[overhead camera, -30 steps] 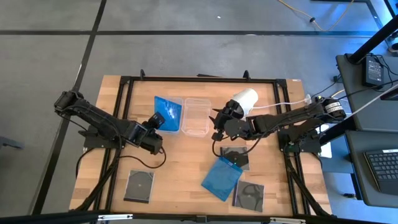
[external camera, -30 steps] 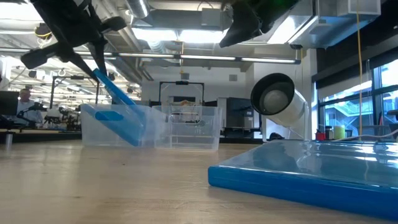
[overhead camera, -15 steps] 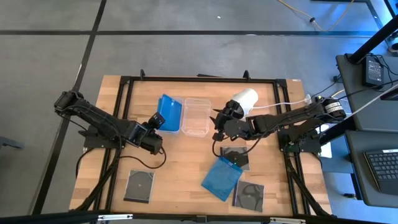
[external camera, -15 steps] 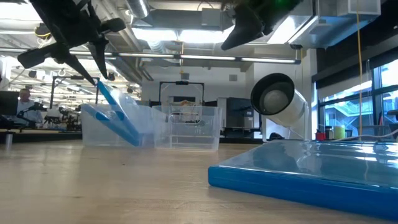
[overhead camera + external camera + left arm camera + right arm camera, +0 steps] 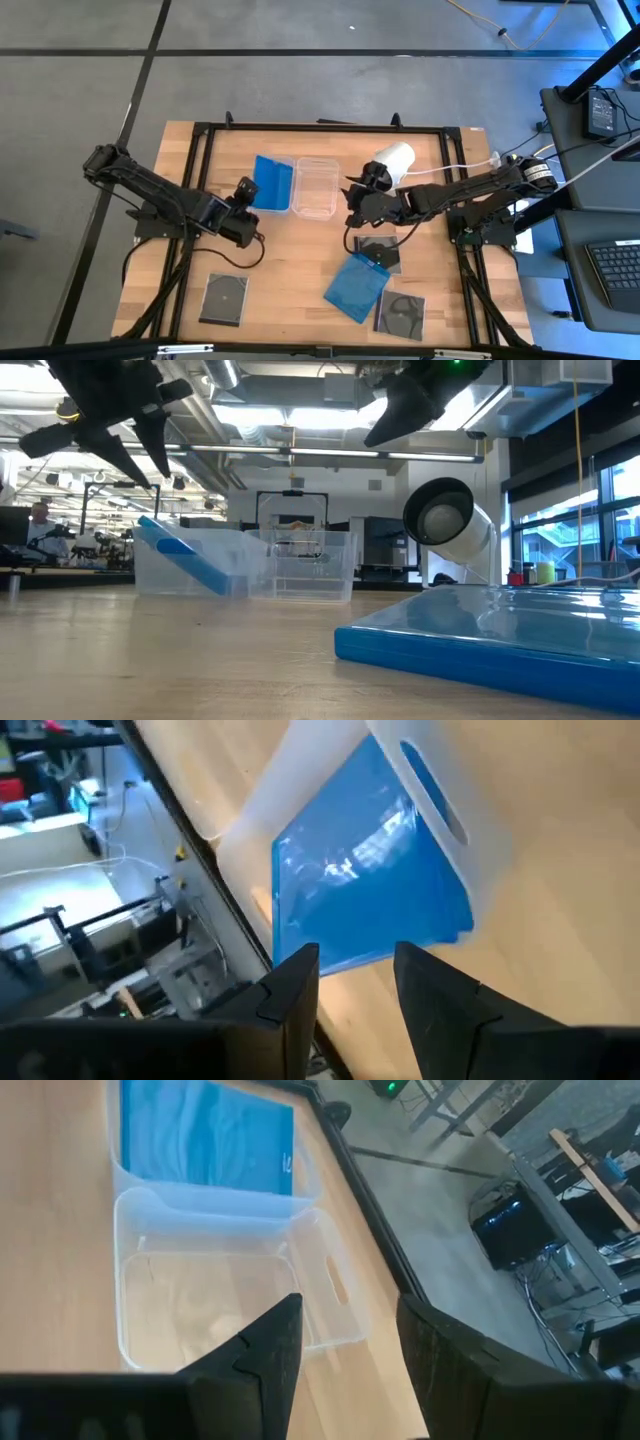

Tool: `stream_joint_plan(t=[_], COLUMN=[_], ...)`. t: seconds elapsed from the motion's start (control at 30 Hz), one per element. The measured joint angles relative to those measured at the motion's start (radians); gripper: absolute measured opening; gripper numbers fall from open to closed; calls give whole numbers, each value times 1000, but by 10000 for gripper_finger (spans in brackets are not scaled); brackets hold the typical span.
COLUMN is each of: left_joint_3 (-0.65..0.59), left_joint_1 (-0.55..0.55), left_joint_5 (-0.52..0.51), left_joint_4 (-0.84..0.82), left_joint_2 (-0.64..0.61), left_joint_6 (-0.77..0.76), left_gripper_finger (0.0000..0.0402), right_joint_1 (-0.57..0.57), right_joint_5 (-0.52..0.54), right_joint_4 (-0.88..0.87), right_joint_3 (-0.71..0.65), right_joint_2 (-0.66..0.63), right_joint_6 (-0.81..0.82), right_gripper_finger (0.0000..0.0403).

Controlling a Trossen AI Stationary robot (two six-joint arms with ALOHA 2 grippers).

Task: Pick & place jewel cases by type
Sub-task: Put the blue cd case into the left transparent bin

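Note:
A translucent blue jewel case (image 5: 271, 183) lies slanted in the left clear tub (image 5: 470, 830), its upper edge (image 5: 150, 523) near the tub's left rim. My left gripper (image 5: 247, 190) hovers open just short of it, nothing between its fingers (image 5: 300, 980). A second blue case (image 5: 356, 286) lies flat on the table's near right. Three dark cases (image 5: 224, 298), (image 5: 379, 252), (image 5: 400, 315) lie flat on the wood. My right gripper (image 5: 352, 192) hangs open above the table beside the empty right tub (image 5: 220, 1295).
A white cylinder with a dark end (image 5: 394, 161) lies at the far right, close behind my right arm. The two tubs stand side by side at the far middle. Black frame rails (image 5: 195, 170) run along the table's edges. Bare wood lies in the near middle.
My left gripper has opened and let go of the blue case. The case, held steeply tilted over the left tub before, has tipped down and now lies at a flatter slant inside it. The gripper has rolled a little and stands clear above the case.

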Motion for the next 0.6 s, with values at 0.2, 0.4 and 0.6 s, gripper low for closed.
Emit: stream_joint_plan(t=[0.2,0.4,0.6], left_joint_3=[31,30,17], left_joint_1=[-14,-1,1], left_joint_5=[-55,119,329], left_joint_4=[26,406,827], left_joint_2=[-29,-51,56], left_joint_6=[-306,-414,-203], left_gripper_finger=[131,128,128], right_joint_1=[4,4,4], right_joint_5=[-112,-520,-863], right_joint_4=[-88,-247,-216], right_joint_3=[0,0,-101], right_joint_2=[-12,-27,-27], right_joint_6=[75,184,298], right_gripper_finger=[168,168,168])
